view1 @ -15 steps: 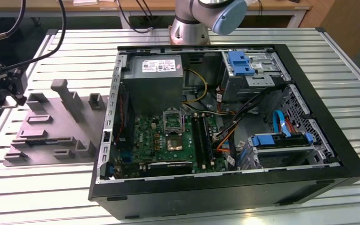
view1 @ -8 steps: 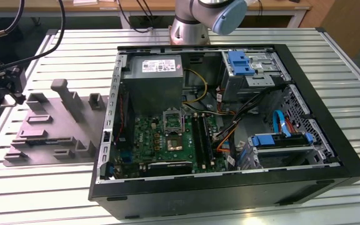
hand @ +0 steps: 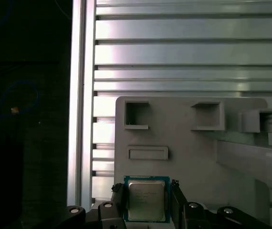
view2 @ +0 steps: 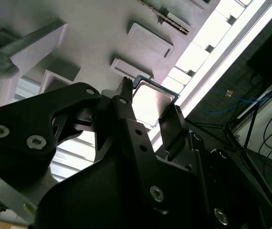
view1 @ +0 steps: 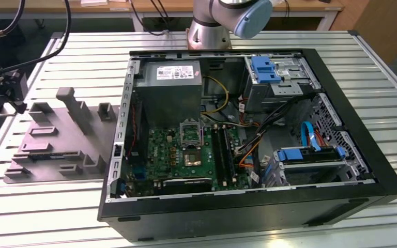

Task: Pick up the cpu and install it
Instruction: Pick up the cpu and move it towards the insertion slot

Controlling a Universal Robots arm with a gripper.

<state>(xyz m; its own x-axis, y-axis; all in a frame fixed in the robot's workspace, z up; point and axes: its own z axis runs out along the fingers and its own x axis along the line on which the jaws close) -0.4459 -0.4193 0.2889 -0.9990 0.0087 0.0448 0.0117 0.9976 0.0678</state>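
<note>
Claw pinches the cpu by two edges, over the grey pocketed tray

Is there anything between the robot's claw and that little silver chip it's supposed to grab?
Nothing visible does. In both wrist views the cpu sits right between the fingers of the gripper, which close on its two opposite edges, over the grey holder plate.

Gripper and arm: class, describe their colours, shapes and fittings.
The arm is silver-grey metal with a pale blue joint cap. The gripper is matt black: flat angular plates joined by silver screws, ending in two slim black fingers.
</note>
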